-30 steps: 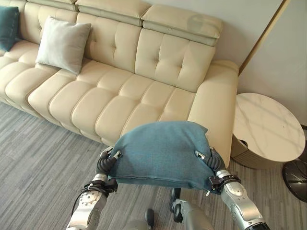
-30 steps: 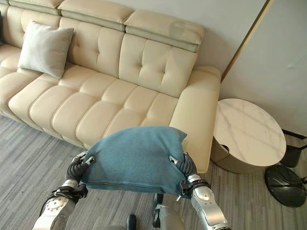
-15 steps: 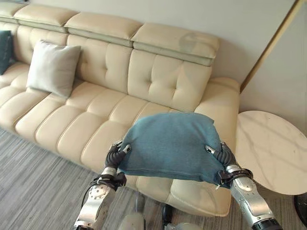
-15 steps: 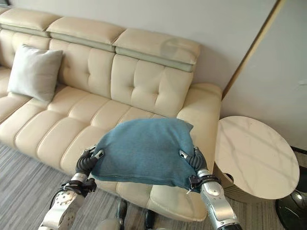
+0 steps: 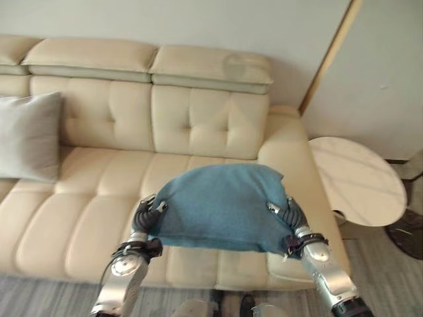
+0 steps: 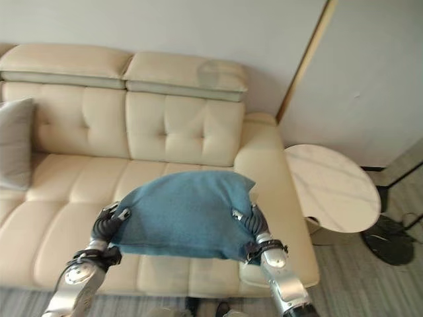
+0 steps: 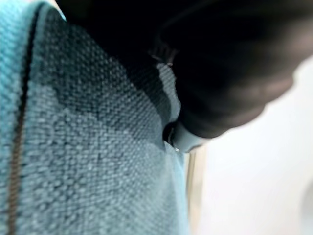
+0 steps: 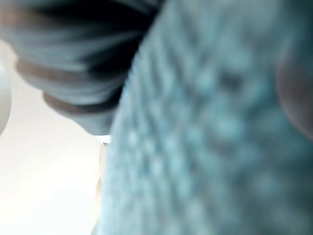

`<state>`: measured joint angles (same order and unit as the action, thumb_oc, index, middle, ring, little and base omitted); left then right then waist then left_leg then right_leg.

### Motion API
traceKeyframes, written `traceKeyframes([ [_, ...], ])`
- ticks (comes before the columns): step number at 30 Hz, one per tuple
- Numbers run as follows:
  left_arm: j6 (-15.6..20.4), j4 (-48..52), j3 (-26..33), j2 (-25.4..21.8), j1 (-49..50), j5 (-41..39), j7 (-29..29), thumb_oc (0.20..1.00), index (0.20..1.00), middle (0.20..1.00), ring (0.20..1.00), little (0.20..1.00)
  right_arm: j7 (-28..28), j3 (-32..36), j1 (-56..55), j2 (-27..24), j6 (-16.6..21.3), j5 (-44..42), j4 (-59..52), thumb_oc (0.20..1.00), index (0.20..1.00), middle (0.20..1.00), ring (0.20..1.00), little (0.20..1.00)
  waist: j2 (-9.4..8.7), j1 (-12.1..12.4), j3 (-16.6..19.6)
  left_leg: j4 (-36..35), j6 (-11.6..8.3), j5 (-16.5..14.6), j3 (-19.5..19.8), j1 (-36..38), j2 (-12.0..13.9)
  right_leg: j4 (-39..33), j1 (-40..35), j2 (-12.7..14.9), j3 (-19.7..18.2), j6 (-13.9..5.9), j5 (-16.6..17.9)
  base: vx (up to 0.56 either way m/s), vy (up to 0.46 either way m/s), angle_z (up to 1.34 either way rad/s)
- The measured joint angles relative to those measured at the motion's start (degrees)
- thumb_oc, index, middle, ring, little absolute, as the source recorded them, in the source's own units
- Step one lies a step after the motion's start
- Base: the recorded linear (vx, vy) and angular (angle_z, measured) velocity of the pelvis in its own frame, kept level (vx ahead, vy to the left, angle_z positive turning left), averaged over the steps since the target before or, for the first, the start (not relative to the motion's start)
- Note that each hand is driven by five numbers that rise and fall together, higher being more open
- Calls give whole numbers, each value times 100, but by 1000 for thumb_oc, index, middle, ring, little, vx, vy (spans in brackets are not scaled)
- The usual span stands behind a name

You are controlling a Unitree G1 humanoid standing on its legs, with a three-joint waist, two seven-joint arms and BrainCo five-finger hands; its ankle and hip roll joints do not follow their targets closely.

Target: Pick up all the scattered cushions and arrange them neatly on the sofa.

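teal cushion [image 5: 221, 206] over cream sofa [image 5: 198, 125], grey cushion [image 5: 26, 135] left, marble side table [image 5: 357, 181] right

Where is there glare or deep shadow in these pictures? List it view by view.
Left eye view: a pale sheen on the sofa headrest, and soft reflections on the round table. Left wrist view: the left hand is in deep shadow against the cushion, with a bright wash beyond. Right wrist view: the right hand is shadowed too, with a bright wash beyond it.

Two silver-grey metal forearms, each ringed by a black band at the wrist. Dark ribbed covers wrap the left hand [image 5: 147, 216] and the right hand [image 5: 289, 216], with small silver tabs showing.
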<state>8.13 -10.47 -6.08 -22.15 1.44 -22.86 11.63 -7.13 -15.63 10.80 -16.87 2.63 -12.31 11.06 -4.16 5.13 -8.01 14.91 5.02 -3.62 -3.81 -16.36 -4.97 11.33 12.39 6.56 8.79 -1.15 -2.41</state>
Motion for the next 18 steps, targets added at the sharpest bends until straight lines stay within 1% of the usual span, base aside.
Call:
traceKeyframes([
  [1, -2, -188, -71, -77, -328, 138, 214, 200, 200, 200, 200, 200, -167, -154, 572, 29, 2, 4, -5, 200, 200, 200, 200, 200, 337, -87, -94, -430, -404, 246, 232, 113, 243, 54, 73, -109, 78, -240, 157, -242, -9, 9],
  [2, 44, -265, -135, -115, -934, 156, 498, 200, 200, 200, 200, 200, -422, -160, 1364, 92, 52, 6, 7, 200, 200, 200, 200, 200, 457, -68, -149, -947, -424, 703, 288, -39, 155, -125, 380, -26, 36, -378, 170, -207, -10, 54],
  [3, 82, -271, -109, -163, -1207, 156, 636, 200, 200, 200, 200, 200, -503, -172, 1797, 116, 96, 13, 77, 200, 200, 200, 200, 200, 523, -15, -217, -1021, -373, 902, 293, -204, 153, -274, 504, -39, 49, -421, 343, -224, 4, 30],
  [4, 112, -395, -99, -187, -1553, 156, 797, 200, 200, 200, 200, 200, -598, -200, 2241, 144, 108, 27, 326, 200, 200, 200, 200, 200, 563, 28, -247, -1024, -395, 956, 302, -386, 159, -312, 657, -55, 61, -392, 426, -192, -1, 5],
  [5, 141, -615, -126, -244, -2108, 156, 1009, 200, 200, 200, 200, 200, -771, -214, 2820, 158, 112, 55, 731, 200, 200, 200, 200, 200, 553, 61, -261, -1029, -421, 990, 312, -598, 175, -334, 860, -83, 67, -379, 489, -173, -6, 2],
  [6, 181, -1113, -343, -446, -3035, 160, 1258, 200, 200, 200, 200, 200, -984, -230, 3686, 105, 119, 55, 1325, 200, 200, 200, 200, 200, 526, 64, -290, -1022, -478, 1051, 322, -890, 203, -278, 1171, -102, 56, -416, 528, -136, -19, 0],
  [7, 186, -1460, -557, -632, -3747, 160, 1373, 200, 200, 200, 200, 200, -1115, -215, 4296, 74, 117, 53, 1699, 200, 200, 200, 200, 200, 496, 61, -318, -1025, -516, 1082, 330, -1088, 219, -237, 1389, -116, 62, -399, 569, -84, -23, 1],
  [8, 190, -1930, -922, -851, -4531, 162, 1481, 200, 200, 200, 200, 200, -1270, -217, 4816, -50, 119, 54, 2008, 200, 200, 200, 200, 200, 470, 49, -334, -1030, -584, 1129, 333, -1254, 223, -238, 1554, -117, 66, -379, 620, -83, -31, -1],
  [9, 208, -2490, -1348, -1005, -5279, 162, 1586, 200, 200, 200, 200, 200, -1431, -258, 5272, -138, 126, 53, 2414, 200, 200, 200, 200, 200, 453, 43, -345, -1023, -598, 1142, 331, -1347, 228, -250, 1647, -122, 67, -359, 644, -44, -32, -3],
  [10, 208, -3042, -1851, -1208, -6070, 172, 1609, 200, 200, 200, 200, 200, -1611, -409, 5736, -309, 123, 54, 2816, 200, 200, 200, 200, 200, 406, -15, -384, -1052, -595, 1172, 311, -1375, 235, -262, 1694, -127, 65, -374, 659, -46, -22, -1],
  [11, 260, -3639, -2328, -1311, -6974, 183, 1665, 200, 200, 200, 200, 200, -1779, -574, 6178, -520, 125, 53, 3184, 200, 200, 200, 200, 200, 367, -60, -439, -1066, -542, 1220, 336, -1403, 232, -279, 1706, -135, 69, -374, 658, 0, 0, 0],
  [12, 262, -3797, -2542, -1371, -7383, 198, 1658, 200, 200, 200, 200, 200, -1835, -673, 6418, -605, 123, 53, 3345, 200, 200, 200, 200, 200, 348, -118, -451, -1099, -527, 1232, 334, -1425, 232, -308, 1727, -139, 66, -372, 659, 0, 0, 0],
  [13, 362, -3910, -2542, -1430, -7900, 201, 1667, 200, 200, 200, 200, 200, -2065, -671, 6670, -768, 132, 57, 3374, 200, 200, 200, 200, 200, 347, -244, -453, -1253, -522, 1259, 328, -1428, 227, -492, 1720, -156, 62, -301, 745, 0, 0, 0],
  [14, 387, -4017, -2563, -1432, -8096, 201, 1674, 200, 200, 200, 200, 200, -2127, -699, 6753, -788, 133, 57, 3375, 200, 200, 200, 200, 200, 345, -287, -461, -1288, -545, 1283, 338, -1456, 227, -558, 1728, -165, 63, -264, 782, 0, 0, 0],
  [15, 419, -4195, -2669, -1446, -8296, 205, 1705, 583, 583, 583, 583, 583, -2216, -790, 6837, -809, 137, 56, 3386, 727, 727, 727, 727, 727, 350, -321, -468, -1292, -544, 1284, 340, -1500, 229, -608, 1747, -193, 60, -260, 787, -16, -41, -2],
  [16, 427, -4183, -2635, -1483, -8337, 213, 1761, 1000, 1000, 1000, 1000, 1000, -2284, -806, 6871, -785, 205, 53, 3408, 1000, 1000, 1000, 1000, 1000, 351, -332, -469, -1306, -544, 1284, 345, -1546, 234, -643, 1784, -202, 53, -253, 792, -10, -30, -7],
  [18, 504, -4192, -2637, -1576, -8315, 394, 1857, 1000, 1000, 1000, 1000, 1000, -2346, -921, 6932, -830, 368, 46, 3677, 1000, 1000, 1000, 1000, 1000, 356, -325, -473, -1302, -546, 1287, 375, -1680, 253, -662, 1909, -222, 61, -248, 795, -7, -19, -3],
])
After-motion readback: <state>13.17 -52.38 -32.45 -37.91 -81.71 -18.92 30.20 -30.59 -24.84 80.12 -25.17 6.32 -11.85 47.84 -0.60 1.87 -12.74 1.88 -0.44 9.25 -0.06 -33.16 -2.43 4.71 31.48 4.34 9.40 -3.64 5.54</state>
